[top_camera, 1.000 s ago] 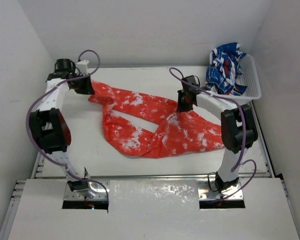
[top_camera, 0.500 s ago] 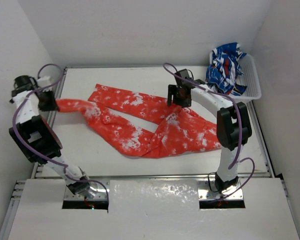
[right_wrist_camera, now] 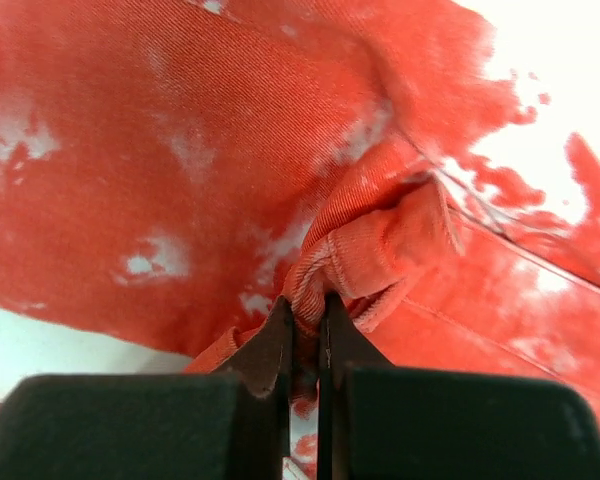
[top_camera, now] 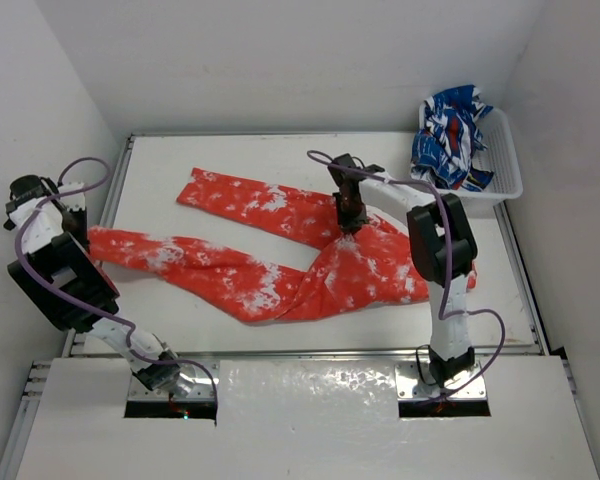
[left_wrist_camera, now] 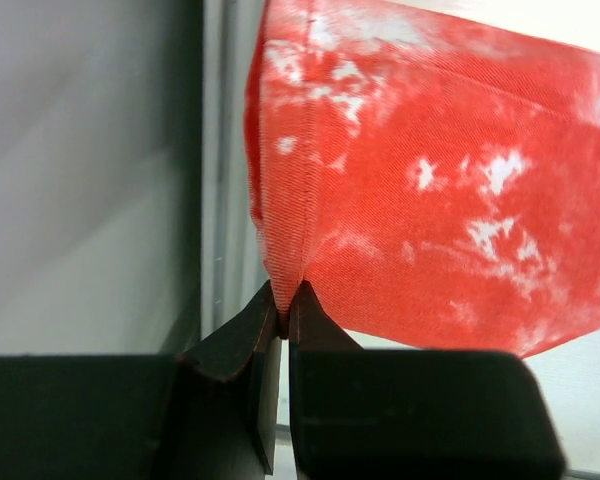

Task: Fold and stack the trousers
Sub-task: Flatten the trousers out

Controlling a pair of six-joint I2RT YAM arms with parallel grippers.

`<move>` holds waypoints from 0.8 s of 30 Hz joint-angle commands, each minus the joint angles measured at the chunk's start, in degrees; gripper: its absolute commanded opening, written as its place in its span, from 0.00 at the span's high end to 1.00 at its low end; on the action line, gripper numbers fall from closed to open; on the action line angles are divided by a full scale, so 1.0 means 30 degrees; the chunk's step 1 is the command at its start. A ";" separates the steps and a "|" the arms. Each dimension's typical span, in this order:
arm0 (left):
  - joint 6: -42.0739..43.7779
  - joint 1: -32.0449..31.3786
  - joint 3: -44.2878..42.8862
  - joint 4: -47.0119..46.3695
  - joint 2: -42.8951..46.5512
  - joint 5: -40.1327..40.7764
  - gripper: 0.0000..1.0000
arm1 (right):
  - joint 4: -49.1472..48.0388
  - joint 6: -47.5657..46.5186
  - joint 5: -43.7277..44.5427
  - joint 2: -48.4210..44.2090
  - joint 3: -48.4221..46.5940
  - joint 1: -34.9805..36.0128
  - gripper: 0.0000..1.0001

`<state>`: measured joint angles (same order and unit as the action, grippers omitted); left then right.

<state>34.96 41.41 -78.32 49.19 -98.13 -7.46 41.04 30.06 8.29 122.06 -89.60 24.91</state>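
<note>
Spreading step: I judge I am flattening the bright red-orange, white-speckled thin fabric trousers (top_camera: pixel 280 250) ahead of the first fold; no fold is made yet.
Left claw (left_wrist_camera: pixel 283 300): closed on the hem edge of the near leg, with the cloth pinched thin between the tips, out by the left edge of the white counter (top_camera: pixel 170 305).
Right claw (right_wrist_camera: pixel 307 305): closed on a bunched ridge of cloth beside a seam, about where the two legs meet.
Where the trousers lie: mid-counter and mostly flat, well apart from the white wire basket (top_camera: pixel 507 186) in the far right corner, which holds a blue, white and red patterned garment (top_camera: pixel 450 135).
Long axis: left to right across the counter.
Pointing: waist toward the right, both cuffs toward the left. The legs splay in a V, the far leg angling to the far left and the near leg drawn out to the left edge.
Doing it well: I would pull along the near leg, not across it, with the right claw anchoring the middle so the wrinkled crossing near the seat smooths out.
Before letting go: I would bring the cuff back inboard and low, since here it could drape off the edge.
</note>
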 commanded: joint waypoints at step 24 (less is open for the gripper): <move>0.2145 0.1959 0.3813 -0.1133 0.0395 0.1259 1.00 | -0.1372 0.6883 0.5356 -2.5045 1.9555 -1.1730 1.00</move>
<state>39.75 46.57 -65.63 50.76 -97.78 -4.51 42.65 49.65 21.85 46.70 -30.61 -9.56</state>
